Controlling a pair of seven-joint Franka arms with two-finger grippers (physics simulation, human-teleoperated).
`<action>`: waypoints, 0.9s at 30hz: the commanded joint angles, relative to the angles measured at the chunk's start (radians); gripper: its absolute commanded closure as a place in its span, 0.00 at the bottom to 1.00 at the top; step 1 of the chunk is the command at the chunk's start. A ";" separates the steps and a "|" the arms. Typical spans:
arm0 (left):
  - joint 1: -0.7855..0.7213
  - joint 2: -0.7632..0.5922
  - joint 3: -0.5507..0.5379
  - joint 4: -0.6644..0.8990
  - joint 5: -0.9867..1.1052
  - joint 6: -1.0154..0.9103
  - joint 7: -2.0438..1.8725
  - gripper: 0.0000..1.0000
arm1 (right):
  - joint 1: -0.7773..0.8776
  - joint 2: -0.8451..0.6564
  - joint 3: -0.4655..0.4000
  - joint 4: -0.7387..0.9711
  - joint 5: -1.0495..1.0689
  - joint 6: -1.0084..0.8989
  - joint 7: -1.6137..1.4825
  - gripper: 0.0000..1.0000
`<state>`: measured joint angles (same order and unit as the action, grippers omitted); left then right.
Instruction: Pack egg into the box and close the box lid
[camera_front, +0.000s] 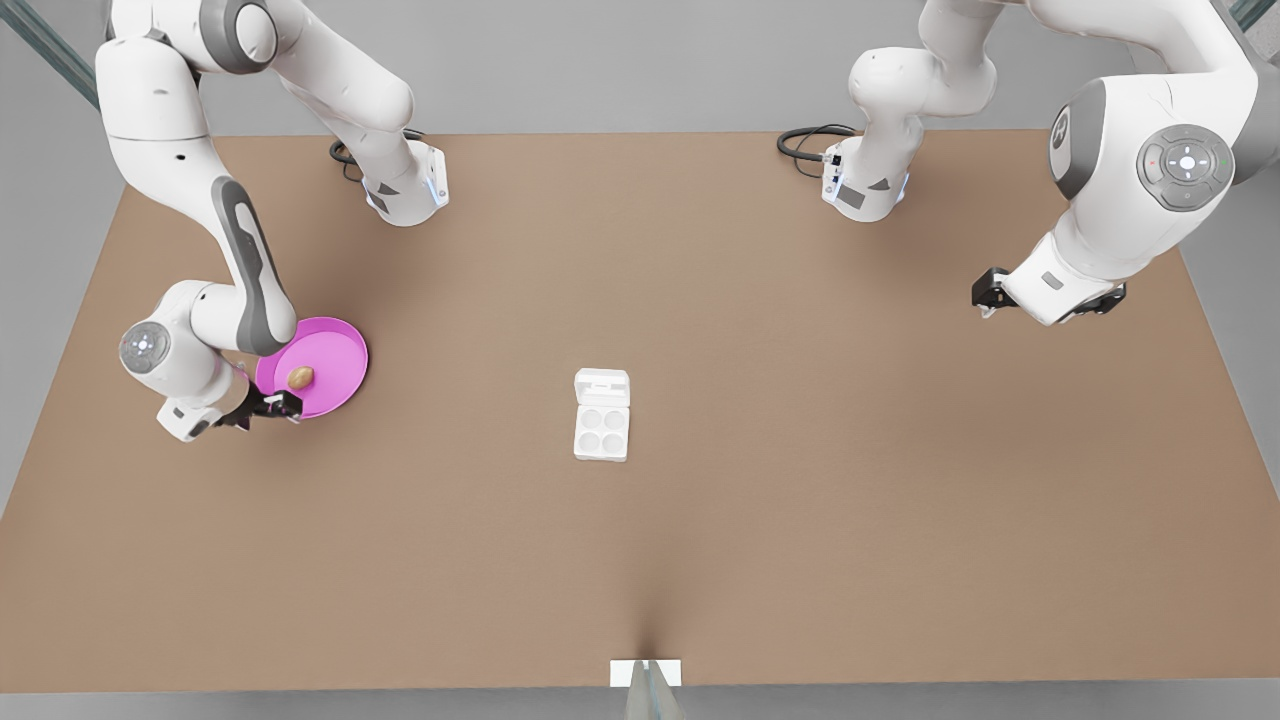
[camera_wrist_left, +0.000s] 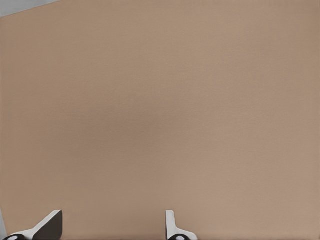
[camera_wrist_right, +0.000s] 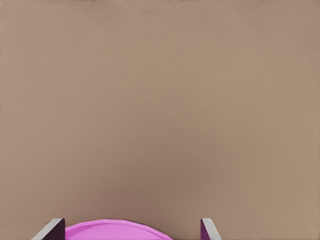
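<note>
Front view had the right pincer (camera_front: 283, 405) (fingers spread) at the pink dish (camera_front: 345, 350), just beside the egg (camera_front: 300, 377); the box (camera_front: 602, 430) sat mid-table, its lid (camera_front: 602, 386) open. A glancing grip could roll the egg away. Right wrist view showed the dish rim (camera_wrist_right: 117, 230), not the egg. The left pincer (camera_wrist_left: 112, 227) waited, spread, far right.

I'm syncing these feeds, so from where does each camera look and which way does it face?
Front view: high above the table, looking down on both arms, the box and egg.
Left wrist view: rides the left gripper, facing bare table; open fingertips show.
Right wrist view: rides the right gripper, open, at the pink dish.
Shared: front and right wrist views both show the dish.
</note>
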<state>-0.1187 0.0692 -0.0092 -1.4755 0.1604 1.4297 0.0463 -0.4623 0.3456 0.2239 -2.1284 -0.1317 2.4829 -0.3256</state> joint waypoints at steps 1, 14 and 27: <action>0.001 -0.002 0.000 0.000 0.001 -0.002 -0.011 0.00 | -0.006 0.000 0.000 -0.022 0.003 0.083 -0.365 0.00; -0.002 0.004 0.000 0.000 0.001 -0.008 -0.011 0.00 | -0.029 -0.080 0.006 -0.265 0.003 0.125 -0.029 0.00; -0.002 0.006 0.002 0.000 0.001 -0.009 -0.011 0.00 | -0.073 -0.033 0.005 -0.268 0.003 0.169 0.016 0.00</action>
<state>-0.1208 0.0763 -0.0087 -1.4761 0.1605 1.4213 0.0377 -0.5317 0.3139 0.2282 -2.3939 -0.1294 2.6423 -0.3653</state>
